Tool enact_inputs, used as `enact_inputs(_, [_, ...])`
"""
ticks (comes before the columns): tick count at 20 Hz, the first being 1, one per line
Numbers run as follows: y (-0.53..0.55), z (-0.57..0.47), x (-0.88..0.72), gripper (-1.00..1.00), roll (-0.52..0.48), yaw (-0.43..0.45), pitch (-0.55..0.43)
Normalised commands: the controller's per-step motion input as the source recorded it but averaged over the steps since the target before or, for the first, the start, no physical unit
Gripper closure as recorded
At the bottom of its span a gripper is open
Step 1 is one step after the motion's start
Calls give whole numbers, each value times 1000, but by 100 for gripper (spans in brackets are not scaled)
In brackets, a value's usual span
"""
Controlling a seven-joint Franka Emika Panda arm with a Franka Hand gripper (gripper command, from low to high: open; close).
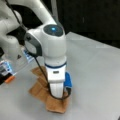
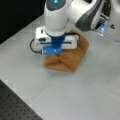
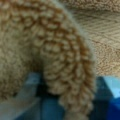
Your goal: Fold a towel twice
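Tool [image 3: 50, 100] fingertips buried behind a towel [image 3: 50, 50] fold.

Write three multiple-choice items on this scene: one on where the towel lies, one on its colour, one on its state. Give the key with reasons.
1. Where is the tan-brown terry cloth towel?
A. On the grey table, under the arm
B. Hanging off the table edge
C. On the black perforated board

2. What colour is the towel?
A. Blue
B. Tan-brown
C. White

3. How does the towel lie?
A. Spread flat in one layer
B. Rolled into a tube
C. Bunched in overlapping layers

Key: A, it rests on the grey table below the white arm in both front views. B, its pile looks tan-brown in the wrist view too. C, a raised loop of cloth fills the wrist view above the pincer.
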Motion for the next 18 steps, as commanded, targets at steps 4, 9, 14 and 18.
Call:
enact_inputs(4, [-79,-105,116,100,243,-71,-51])
enact_inputs(9, [-179,-185,173,100,277,88,-73])
enact_inputs(14, [-188,-194,197,100,251,84,-61])
enact_inputs(18, [-133,-106,171,100,204,-16,-54])
